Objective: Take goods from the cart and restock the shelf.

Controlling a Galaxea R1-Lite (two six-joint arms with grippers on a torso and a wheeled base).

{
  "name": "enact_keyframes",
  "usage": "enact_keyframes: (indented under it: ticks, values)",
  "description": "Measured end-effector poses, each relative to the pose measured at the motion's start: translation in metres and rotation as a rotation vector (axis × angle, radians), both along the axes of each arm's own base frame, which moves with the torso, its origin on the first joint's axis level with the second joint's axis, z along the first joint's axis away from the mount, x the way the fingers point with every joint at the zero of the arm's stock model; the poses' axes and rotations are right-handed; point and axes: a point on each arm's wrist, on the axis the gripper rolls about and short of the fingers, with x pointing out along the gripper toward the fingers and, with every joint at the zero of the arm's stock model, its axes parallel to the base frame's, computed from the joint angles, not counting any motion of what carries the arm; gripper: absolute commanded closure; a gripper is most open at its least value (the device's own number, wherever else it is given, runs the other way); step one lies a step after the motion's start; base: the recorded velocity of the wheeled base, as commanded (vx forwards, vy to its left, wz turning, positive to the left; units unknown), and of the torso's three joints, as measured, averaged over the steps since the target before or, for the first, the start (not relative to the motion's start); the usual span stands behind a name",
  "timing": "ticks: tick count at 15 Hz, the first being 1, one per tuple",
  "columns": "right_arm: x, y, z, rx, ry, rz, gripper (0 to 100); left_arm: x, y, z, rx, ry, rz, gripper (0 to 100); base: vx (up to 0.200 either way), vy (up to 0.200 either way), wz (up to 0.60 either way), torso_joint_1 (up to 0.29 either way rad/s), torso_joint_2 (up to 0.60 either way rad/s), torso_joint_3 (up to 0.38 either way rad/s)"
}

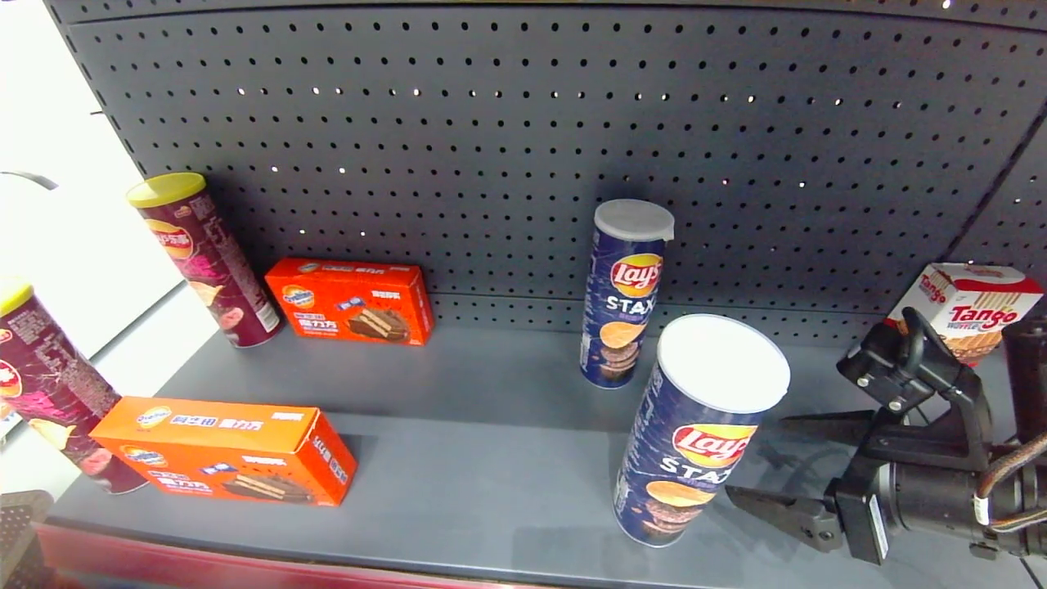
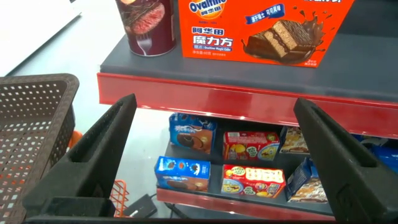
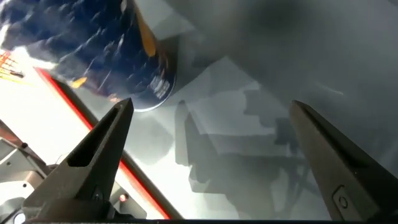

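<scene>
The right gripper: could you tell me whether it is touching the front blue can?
Cannot tell. In the head view the lower fingertip of the right gripper ends beside the front blue can; no view shows a plain gap or contact.

A dark blue chip can [image 1: 703,433] with a white lid stands upright on the grey shelf [image 1: 491,425], toward 4 o'clock near the front edge. A second blue can [image 1: 626,294] stands upright at its 11 o'clock, apart, farther back.

Head looks down on shelf [image 1: 491,446]; right wrist close above it; left wrist faces its front.
</scene>
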Motion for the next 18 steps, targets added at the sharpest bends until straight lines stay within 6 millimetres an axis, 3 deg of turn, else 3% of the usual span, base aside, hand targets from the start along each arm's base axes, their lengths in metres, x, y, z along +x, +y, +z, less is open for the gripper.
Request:
enact_keyframes:
  ticks: [5, 18]
  values:
    - [0.010, 0.009, 0.003, -0.009, -0.005, 0.015, 0, 0.000, 0.000, 0.000, 0.000, 0.000, 0.002, 0, 0.000, 0.000, 0.00, 0.000, 0.00, 0.000]
    - [0.014, 0.018, 0.002, -0.015, 0.004, 0.040, 0, 0.000, 0.000, 0.000, 0.001, 0.001, 0.002, 0, 0.000, 0.000, 0.00, 0.000, 0.00, 0.000]
